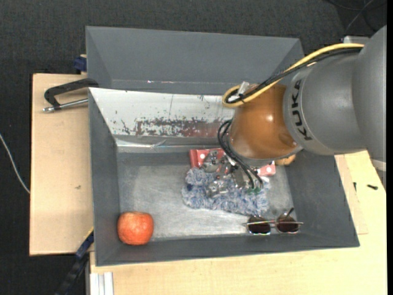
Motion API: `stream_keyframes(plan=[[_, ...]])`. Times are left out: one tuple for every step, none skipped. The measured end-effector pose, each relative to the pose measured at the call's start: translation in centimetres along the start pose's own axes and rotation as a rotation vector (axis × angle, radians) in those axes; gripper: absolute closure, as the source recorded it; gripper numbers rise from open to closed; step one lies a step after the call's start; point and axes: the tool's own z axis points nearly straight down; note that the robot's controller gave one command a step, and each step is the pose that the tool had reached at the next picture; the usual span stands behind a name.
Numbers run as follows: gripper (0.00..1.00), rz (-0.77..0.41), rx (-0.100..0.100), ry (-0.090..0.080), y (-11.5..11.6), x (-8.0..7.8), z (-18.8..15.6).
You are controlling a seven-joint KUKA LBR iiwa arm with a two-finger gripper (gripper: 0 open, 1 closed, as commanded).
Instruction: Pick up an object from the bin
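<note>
In the front left corner of the grey bin (103, 183) lies a round orange fruit (135, 227), well apart from everything else. At the bin's middle sits a crumpled blue-and-white cloth (198, 192), its long axis running left to right and dipping slightly toward the front at its right end. A red-and-white packet (199, 157) lies just behind it. The end effector (232, 176) is down on the cloth's rear right part; whether it is open or closed cannot be told. Sunglasses (274, 225) lie lengthwise along the front wall, right of the cloth.
</note>
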Motion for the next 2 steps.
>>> stream_keyframes(plan=[[1.0, 0.0, 0.0, 0.001, 0.0, 0.0, -0.1], [1.0, -0.07, 0.003, 0.049, 0.3, -1.6, -16.1]])
